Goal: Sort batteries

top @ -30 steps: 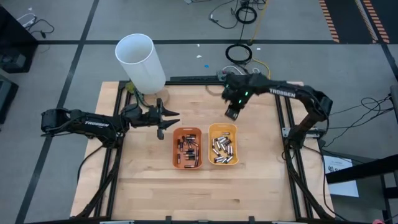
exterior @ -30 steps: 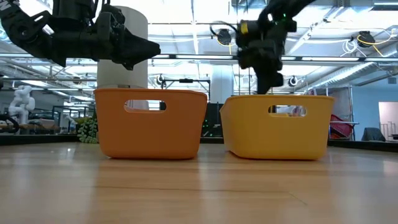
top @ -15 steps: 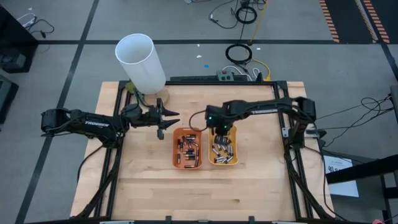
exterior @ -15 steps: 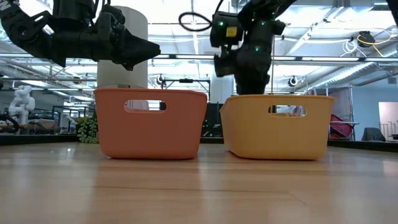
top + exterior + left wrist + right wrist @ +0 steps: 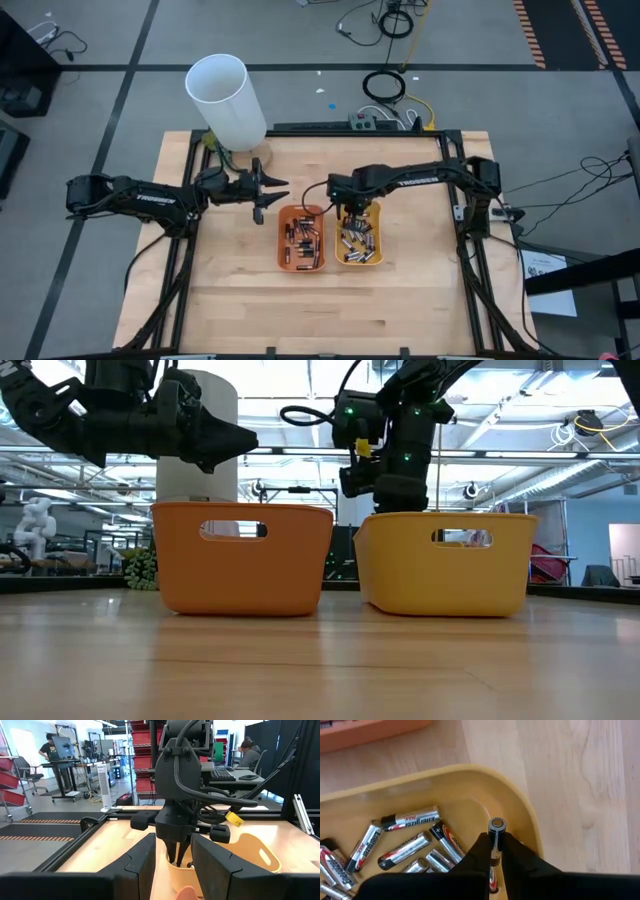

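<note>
With its two fingers nearly shut and empty, the right hand [image 5: 494,851] hangs just over the yellow tray [image 5: 372,207], near that tray's curved corner wall. One silvery cell stands roughly along the fingers, its round end cap showing past the tips.

The batteries [image 5: 407,819] lying in the tray are small, rigid metal cylinders; I judge them dense for their size, smooth and prone to roll or slip. A grip across the middle of the barrel, flat pads on either side, looks safest. They should not be fragile, so a short drop into the tray ought to be harmless.

The dark cells [image 5: 301,238] fill the orange tray [image 5: 281,240] just beside it on the desk [image 5: 400,300].

The left hand [image 5: 262,195] waits near the white tube [image 5: 226,100], fingers parted and empty.

Writing: the silver jackets carry a red and black band whose lettering looks like "Energizer MAX", though it is too small to be sure. "TROSSEN" is printed on the left arm [image 5: 140,196].
</note>
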Robot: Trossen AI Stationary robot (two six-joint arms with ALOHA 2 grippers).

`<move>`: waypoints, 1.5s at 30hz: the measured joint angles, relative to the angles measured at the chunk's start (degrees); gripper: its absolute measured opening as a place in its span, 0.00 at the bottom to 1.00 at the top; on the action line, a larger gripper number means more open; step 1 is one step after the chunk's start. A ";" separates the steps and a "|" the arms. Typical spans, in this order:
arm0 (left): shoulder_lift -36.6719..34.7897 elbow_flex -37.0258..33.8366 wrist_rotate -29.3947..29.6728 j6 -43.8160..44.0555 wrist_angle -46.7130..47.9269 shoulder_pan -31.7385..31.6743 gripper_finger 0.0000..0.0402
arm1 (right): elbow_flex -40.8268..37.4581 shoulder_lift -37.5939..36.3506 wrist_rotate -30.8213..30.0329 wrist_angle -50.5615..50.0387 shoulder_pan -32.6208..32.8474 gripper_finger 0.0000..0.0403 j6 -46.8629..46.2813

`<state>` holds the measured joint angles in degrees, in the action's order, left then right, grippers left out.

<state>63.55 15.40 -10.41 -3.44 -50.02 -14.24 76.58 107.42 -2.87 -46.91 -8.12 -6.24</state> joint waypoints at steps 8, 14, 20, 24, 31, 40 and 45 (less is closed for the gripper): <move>0.00 0.00 0.02 0.00 0.00 0.00 0.33 | 0.00 0.00 0.17 0.11 0.00 0.15 -0.02; 0.00 0.00 0.02 0.00 0.00 0.02 0.34 | 0.00 0.00 0.21 0.13 0.00 0.24 0.40; 0.00 0.00 0.02 0.00 0.00 0.01 0.33 | 3.72 -0.98 -0.49 -9.08 -0.80 0.26 3.61; 0.00 0.00 0.02 0.02 0.01 0.00 0.33 | 6.50 -5.17 -5.86 -16.68 -4.13 0.25 8.81; 0.00 0.00 0.02 0.02 0.00 0.00 0.33 | 6.84 -12.06 -16.50 -20.20 -21.46 0.22 15.78; 0.00 0.00 0.37 -0.11 0.00 0.01 0.33 | 6.86 -0.34 -17.52 -23.68 -43.00 0.21 20.02; 0.00 0.00 1.07 -0.48 -0.02 0.00 0.33 | 6.82 11.14 -28.98 -30.80 -47.75 0.21 25.05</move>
<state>63.55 15.40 -9.34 -3.92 -50.04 -14.24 83.40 118.56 -31.85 -77.72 -55.87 18.81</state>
